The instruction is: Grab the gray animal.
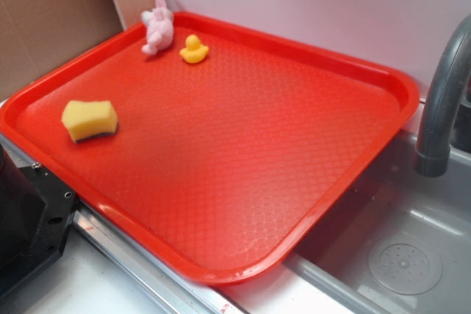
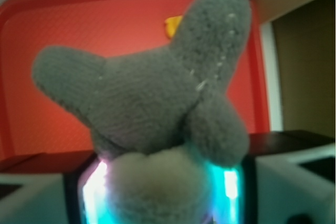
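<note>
the gray animal (image 2: 157, 103) sits right in the end effector (image 2: 163, 182), clenched between the two glowing pads, its limbs splayed up and outward, filling the wrist view. in the exterior view it hangs out of sight above the red tray (image 1: 397, 86), where only the pink bunny (image 1: 157, 26), yellow duck (image 1: 194, 50) and sponge (image 1: 89, 120) remain. no writing is readable.

Exterior high; wrist close; shared tray (image 1: 401, 86).
</note>
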Controlling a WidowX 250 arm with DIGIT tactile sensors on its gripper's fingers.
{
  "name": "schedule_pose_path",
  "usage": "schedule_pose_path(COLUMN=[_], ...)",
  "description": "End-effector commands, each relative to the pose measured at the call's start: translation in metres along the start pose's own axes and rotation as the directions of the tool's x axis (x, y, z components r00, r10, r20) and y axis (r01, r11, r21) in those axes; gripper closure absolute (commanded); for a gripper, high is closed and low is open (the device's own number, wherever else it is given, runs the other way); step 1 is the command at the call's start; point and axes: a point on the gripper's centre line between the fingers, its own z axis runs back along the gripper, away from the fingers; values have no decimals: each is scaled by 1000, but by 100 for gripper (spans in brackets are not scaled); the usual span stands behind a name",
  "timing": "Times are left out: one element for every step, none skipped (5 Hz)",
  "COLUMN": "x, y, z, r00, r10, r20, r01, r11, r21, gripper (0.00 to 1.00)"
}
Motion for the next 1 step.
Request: schedule_pose_path(x=[-8], y=[5], z=[12], r00=[991], r10=[125], r20=[53], r01=[-125], r11=[992], r21=[-7], gripper=[100])
